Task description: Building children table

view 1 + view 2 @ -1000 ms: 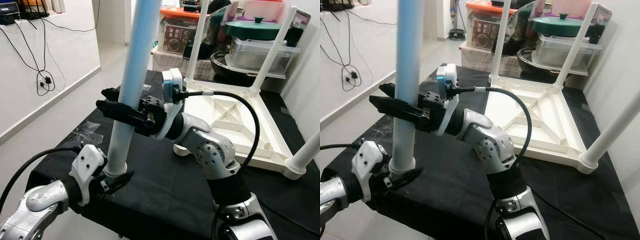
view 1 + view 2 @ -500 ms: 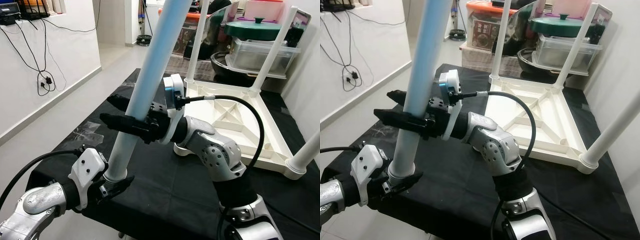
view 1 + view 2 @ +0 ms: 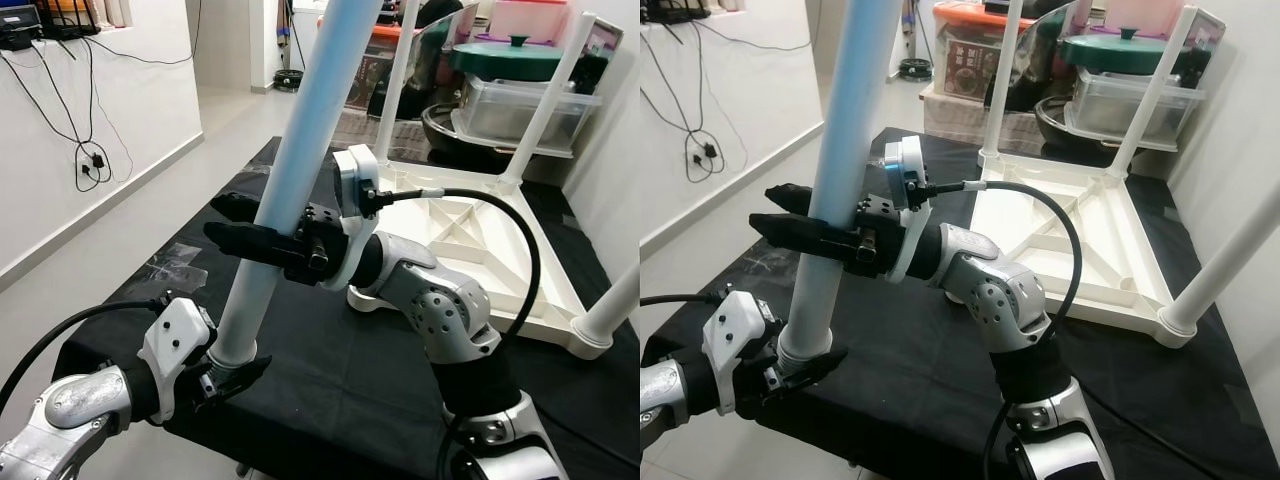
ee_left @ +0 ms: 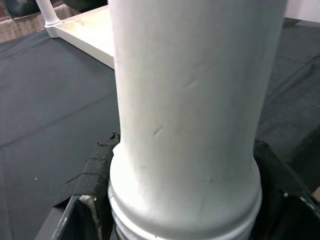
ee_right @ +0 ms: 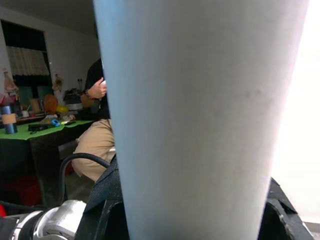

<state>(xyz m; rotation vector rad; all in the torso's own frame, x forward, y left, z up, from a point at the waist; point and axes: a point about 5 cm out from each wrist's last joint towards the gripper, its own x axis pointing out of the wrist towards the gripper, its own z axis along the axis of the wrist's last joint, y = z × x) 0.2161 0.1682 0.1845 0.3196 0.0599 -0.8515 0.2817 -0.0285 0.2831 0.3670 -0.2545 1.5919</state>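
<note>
Left eye view: pale blue-white table leg (image 3: 290, 170) tilted, top leaning away toward the upside-down white tabletop (image 3: 480, 255) lying on the black cloth (image 3: 330, 360). Left gripper (image 3: 232, 372) clamps the leg's ringed lower end, fingers closed around it at the near edge of the cloth. Right gripper (image 3: 252, 232) grips the same leg partway up, black fingers on either side of the shaft, arm reaching across from the right. Three other white legs stand up from the tabletop's corners; storage boxes and a green pot lid sit behind it. Right eye view: same scene, leg (image 3: 840, 150) held at two heights, tabletop (image 3: 1080, 235) well apart from the leg's lower end. Left wrist view: leg's ringed end (image 4: 185, 200) sits between the dark finger pads (image 4: 92, 170), tabletop corner in the background on the cloth. Right wrist view: leg shaft (image 5: 200, 125) close up between the black fingers (image 5: 107, 200); behind, probably a seated person (image 5: 97, 135) beside a green-covered table, too dim for more.
</note>
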